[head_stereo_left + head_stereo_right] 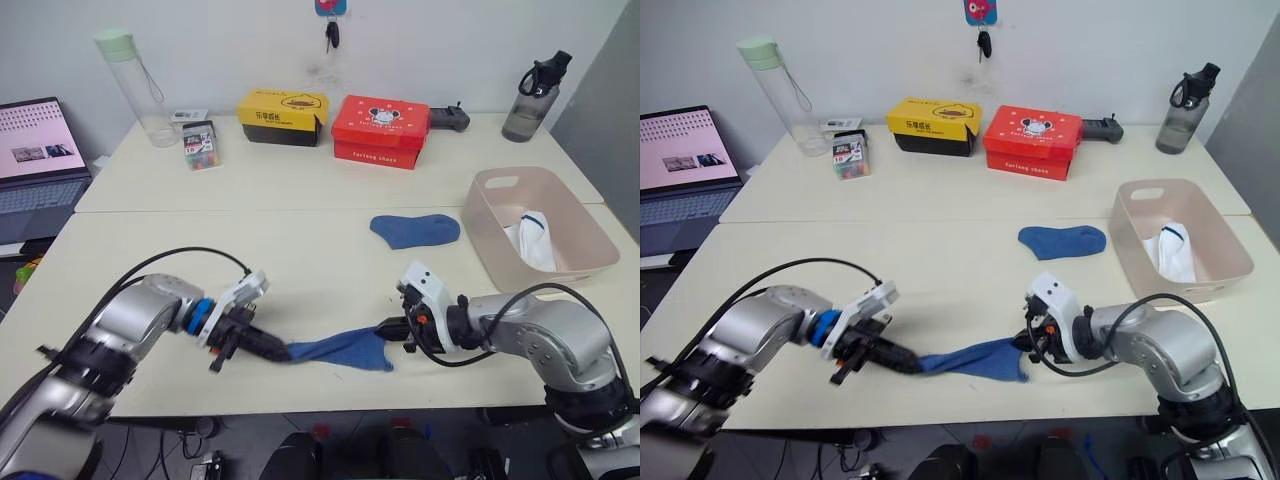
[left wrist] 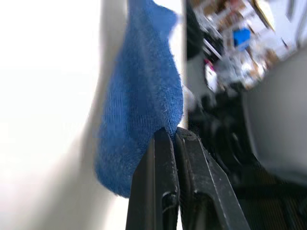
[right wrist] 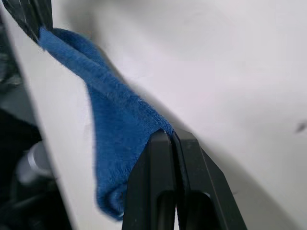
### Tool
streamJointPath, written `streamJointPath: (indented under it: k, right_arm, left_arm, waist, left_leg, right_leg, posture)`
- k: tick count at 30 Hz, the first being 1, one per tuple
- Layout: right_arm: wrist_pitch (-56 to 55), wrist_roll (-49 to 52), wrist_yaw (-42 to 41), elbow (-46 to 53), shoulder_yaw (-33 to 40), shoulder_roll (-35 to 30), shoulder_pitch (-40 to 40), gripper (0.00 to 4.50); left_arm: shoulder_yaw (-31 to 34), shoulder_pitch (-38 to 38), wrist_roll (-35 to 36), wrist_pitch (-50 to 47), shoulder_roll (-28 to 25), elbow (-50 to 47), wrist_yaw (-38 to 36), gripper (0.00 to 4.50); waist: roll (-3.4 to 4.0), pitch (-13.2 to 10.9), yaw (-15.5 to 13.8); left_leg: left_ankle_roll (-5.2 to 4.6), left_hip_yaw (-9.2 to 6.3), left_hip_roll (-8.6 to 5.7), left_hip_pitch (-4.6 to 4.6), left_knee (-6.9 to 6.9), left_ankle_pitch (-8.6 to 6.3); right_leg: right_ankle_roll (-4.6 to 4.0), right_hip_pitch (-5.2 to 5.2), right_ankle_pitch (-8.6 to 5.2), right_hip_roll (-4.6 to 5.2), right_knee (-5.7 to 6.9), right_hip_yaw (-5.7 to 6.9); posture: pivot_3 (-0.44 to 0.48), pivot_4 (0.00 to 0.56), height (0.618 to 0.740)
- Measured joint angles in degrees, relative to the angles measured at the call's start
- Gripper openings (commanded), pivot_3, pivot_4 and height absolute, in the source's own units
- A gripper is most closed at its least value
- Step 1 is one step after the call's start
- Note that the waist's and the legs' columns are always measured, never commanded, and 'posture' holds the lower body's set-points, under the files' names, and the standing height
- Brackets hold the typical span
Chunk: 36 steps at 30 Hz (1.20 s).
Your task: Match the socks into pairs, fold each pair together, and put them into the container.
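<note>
Socks first: from the left eye view, one medium blue sock (image 1: 340, 350) is stretched along the near edge of the counter (image 1: 300, 250), well in front of the container (image 1: 580, 262). My left gripper (image 1: 262, 346) pinches one end of it and my right gripper (image 1: 392, 328) pinches the other. A second blue sock (image 1: 415, 230) lies flat just beside the container's left wall. Inside the container sits a white sock (image 1: 535, 240) with a dark mark. Behind the container, along the back of the counter, stand a red box (image 1: 380, 130), a yellow box (image 1: 283, 116) and a dark bottle (image 1: 535, 95).

The right eye view gives the same layout: the held sock between my two grippers, the loose blue sock next to the container, the white one in it.

In my left wrist view, my two black fingers (image 2: 165, 191) are pressed together on the edge of the blue sock, which reaches away from them along the counter edge.

In my right wrist view, my fingers (image 3: 165, 182) are likewise clamped tight on the sock's other end, and the fabric runs across the counter to my left gripper at the far corner.
</note>
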State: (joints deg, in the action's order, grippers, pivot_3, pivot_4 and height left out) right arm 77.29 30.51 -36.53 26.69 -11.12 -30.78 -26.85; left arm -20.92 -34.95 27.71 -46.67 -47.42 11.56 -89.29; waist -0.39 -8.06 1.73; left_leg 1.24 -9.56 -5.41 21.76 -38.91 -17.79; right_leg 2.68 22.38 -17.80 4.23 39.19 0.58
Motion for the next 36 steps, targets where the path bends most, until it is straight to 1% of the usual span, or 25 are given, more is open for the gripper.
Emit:
streamJointPath:
  k: [3,4,6,7,9,10,12,16,17,18,20,23,25,29,30,31,33,36]
  right_arm:
    - [-3.8,-1.7,1.1,-3.1,-1.1,0.7,-2.1,0.00]
    - [-4.9,-2.2,1.2,-3.5,-1.5,0.7,-2.1,0.00]
    - [-7.5,-2.9,1.6,-4.6,-1.8,0.6,-2.1,0.48]
    - [-8.8,-3.5,1.6,-4.6,-2.1,0.4,-2.0,0.72]
    - [-10.6,-4.1,1.6,-4.6,-2.2,0.2,-1.8,1.39]
    - [-11.2,-4.3,1.6,-4.6,-2.2,0.0,-1.7,1.80]
    - [-12.4,-4.5,1.6,-4.4,-2.0,-0.3,-1.3,2.45]
    - [-13.2,-3.6,1.0,-2.0,1.1,-2.2,0.1,3.82]
    - [-13.2,-2.9,1.0,-0.9,2.6,-2.3,1.1,4.22]
    - [-13.0,-2.3,1.1,0.0,3.4,-2.3,2.0,4.50]
    - [-12.5,-2.0,2.2,2.0,4.7,-1.8,5.1,4.50]
    - [-11.7,-2.3,5.4,3.7,4.8,-0.1,9.3,4.50]
    - [-11.6,-2.5,7.5,3.9,4.2,1.6,10.8,4.50]
    - [-11.6,-3.6,10.6,4.0,2.5,3.3,12.4,4.50]
    - [-11.6,-4.0,10.7,4.0,1.7,3.3,12.8,4.13]
    - [-11.8,-4.3,10.9,4.1,1.1,3.2,12.9,3.95]
    - [-11.8,-4.6,10.8,4.3,0.1,2.8,12.8,3.32]
    - [-11.9,-4.6,10.5,4.5,-1.2,2.0,12.6,2.18]
  left_arm:
    - [-0.1,-5.8,-3.0,-0.1,3.8,8.3,1.4,0.02]
    - [-0.1,-6.3,-3.7,-0.2,4.3,9.8,1.7,0.02]
    - [-0.1,-7.7,-4.6,-1.3,5.9,14.0,2.2,0.00]
    - [-0.1,-8.3,-5.1,-1.8,6.8,15.7,2.4,0.22]
    - [0.1,-9.0,-6.3,-1.5,8.1,18.0,3.8,0.68]
    - [0.3,-9.2,-6.7,-1.3,8.6,18.8,4.7,1.02]
    - [1.4,-9.7,-7.0,-1.2,9.4,20.5,5.5,1.62]
    - [6.3,-10.4,-6.7,-1.0,9.3,21.9,7.6,2.82]
    - [8.4,-10.0,-6.3,-0.5,9.3,21.5,8.7,3.19]
    - [10.0,-9.3,-5.9,-0.3,9.0,20.6,9.2,3.42]
    - [12.8,-6.8,-4.8,-0.8,8.2,17.4,10.3,3.42]
    - [14.2,-1.7,-4.2,-1.6,7.5,11.1,12.3,3.42]
    - [14.3,0.8,-4.3,-1.1,8.1,8.2,14.3,3.42]
    - [13.7,4.4,-6.8,5.5,10.0,3.6,18.6,3.42]
    - [13.5,5.0,-7.2,6.5,10.2,3.0,18.9,3.46]
    - [13.5,5.7,-7.4,7.2,10.1,2.0,19.1,3.02]
    - [12.8,6.5,-7.4,7.3,10.1,-0.1,18.8,2.51]
    - [11.3,8.1,-7.9,9.1,9.2,-2.1,17.5,1.53]
  waist:
    - [0.00,0.0,0.2]
    - [0.00,0.0,0.3]
    - [0.00,0.0,0.3]
    - [0.00,0.0,0.4]
    - [0.00,0.0,0.6]
    - [0.00,0.0,0.6]
    - [0.00,0.0,0.6]
    - [-0.02,0.0,0.6]
    - [-0.05,0.0,0.6]
    - [-0.06,0.0,0.6]
    - [-0.06,0.0,0.6]
    - [-0.05,0.0,0.6]
    - [-0.05,0.0,0.5]
    - [-0.05,0.1,0.1]
    - [-0.05,0.1,0.1]
    - [-0.05,0.1,0.1]
    - [-0.05,0.1,0.1]
    - [-0.05,0.1,0.1]
  left_leg:
    - [0.00,0.04,0.01,0.00,0.01,0.00]
    - [0.01,0.04,0.01,0.03,0.01,0.00]
    - [0.01,0.06,0.00,0.09,0.01,0.00]
    - [0.01,0.07,0.00,0.15,-0.01,0.01]
    - [0.01,0.09,0.00,0.15,-0.01,0.01]
    - [0.01,0.10,0.00,0.16,-0.02,0.01]
    - [0.01,0.14,-0.01,0.18,-0.03,0.01]
    - [0.02,0.22,-0.02,0.35,-0.06,0.01]
    - [0.02,0.26,-0.01,0.38,-0.05,0.01]
    - [0.02,0.26,-0.01,0.38,-0.05,0.01]
    - [0.02,0.29,-0.01,0.38,-0.03,0.01]
    - [0.02,0.33,-0.01,0.35,-0.04,0.01]
    - [0.03,0.35,-0.02,0.34,-0.05,0.02]
    - [0.03,0.40,-0.04,0.31,-0.05,0.01]
    - [0.03,0.40,-0.04,0.32,-0.05,0.01]
    - [0.03,0.41,-0.04,0.32,-0.05,0.01]
    - [0.03,0.42,-0.04,0.30,-0.04,0.01]
    - [0.03,0.43,-0.02,0.27,-0.03,0.01]
  right_leg:
    - [0.00,0.04,0.00,0.01,-0.02,-0.03]
    - [0.00,0.06,0.00,0.01,-0.02,-0.03]
    - [0.00,0.16,0.00,0.01,0.00,-0.05]
    - [0.00,0.25,0.00,0.01,0.05,-0.08]
    - [0.00,0.28,0.00,0.03,0.14,-0.09]
    - [0.00,0.30,0.00,0.03,0.16,-0.12]
    - [0.00,0.37,0.00,0.04,0.23,-0.15]
    - [0.00,0.65,0.00,0.06,0.40,-0.21]
    - [0.00,0.74,0.00,0.07,0.44,-0.24]
    - [0.00,0.77,0.00,0.07,0.50,-0.27]
    - [0.00,0.87,0.00,0.08,0.65,-0.34]
    - [0.00,0.88,0.00,0.08,0.70,-0.45]
    - [0.00,0.89,0.00,0.08,0.71,-0.48]
    - [0.00,0.87,0.00,0.08,0.70,-0.53]
    - [0.00,0.87,0.00,0.08,0.69,-0.52]
    - [0.00,0.88,0.00,0.08,0.69,-0.53]
    - [0.00,0.86,0.00,0.07,0.69,-0.54]
    - [0.00,0.87,0.00,0.06,0.70,-0.56]
  posture:
    - [0.000,0.150,0.726]
    - [0.000,0.150,0.726]
    - [0.000,0.150,0.726]
    - [0.000,0.150,0.726]
    - [0.000,0.150,0.726]
    - [0.000,0.150,0.726]
    - [0.000,0.150,0.726]
    - [0.000,0.150,0.726]
    - [0.000,0.150,0.726]
    - [0.000,0.150,0.726]
    - [0.000,0.150,0.726]
    - [0.000,0.150,0.726]
    - [0.000,0.150,0.726]
    - [0.000,0.150,0.726]
    - [0.000,0.150,0.726]
    - [0.000,0.150,0.726]
    - [0.000,0.150,0.726]
    - [0.000,0.150,0.726]
